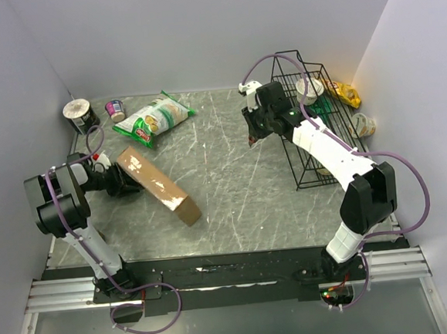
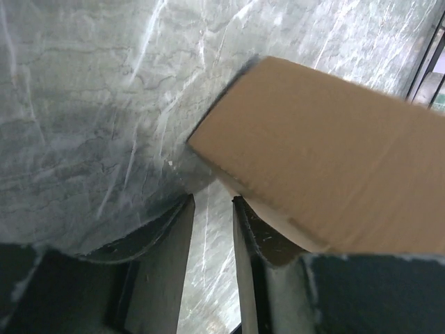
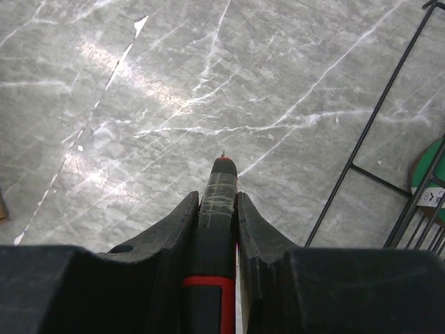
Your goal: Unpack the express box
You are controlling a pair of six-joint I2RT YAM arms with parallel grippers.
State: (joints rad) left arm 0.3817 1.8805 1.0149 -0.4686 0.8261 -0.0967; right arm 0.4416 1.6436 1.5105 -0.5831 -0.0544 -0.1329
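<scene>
**Box on the desk at 9 o'clock, left claw at its far end, right claw gripping a tool**

The express box (image 1: 160,187) lies on the grey marble desk (image 1: 233,189) in the 9 o'clock part. Its long side runs from 10 o'clock down toward 4 o'clock, and its flaps look folded shut.

The left claw (image 2: 213,202) sits at the box's 10 o'clock end. In the wrist view its dark fingers (image 2: 170,250) stand a narrow way apart. Bare desk shows in the gap, with nothing between them. A brown box corner fills the 1 to 3 o'clock side of that view and overlaps the outer side of the right-hand finger. I cannot tell if it touches.

The right claw (image 1: 253,134) is at about 1 o'clock from the desk's middle, well apart from the box. It is just beside the 9 o'clock edge of the black wire rack (image 1: 315,156). It is clamped on a black tool (image 3: 217,209) with a red band, and the tool's taped tip pokes out past the fingertips toward the desk.

A green-and-white snack bag (image 1: 152,120) lies at 11 o'clock, near the box's far end but apart from it. A dark can (image 1: 81,114) and a small pink cup (image 1: 115,109) sit in the 10 o'clock corner. The rack at 2 to 3 o'clock holds a yellow packet (image 1: 345,92) and a white cup (image 1: 308,89).
</scene>
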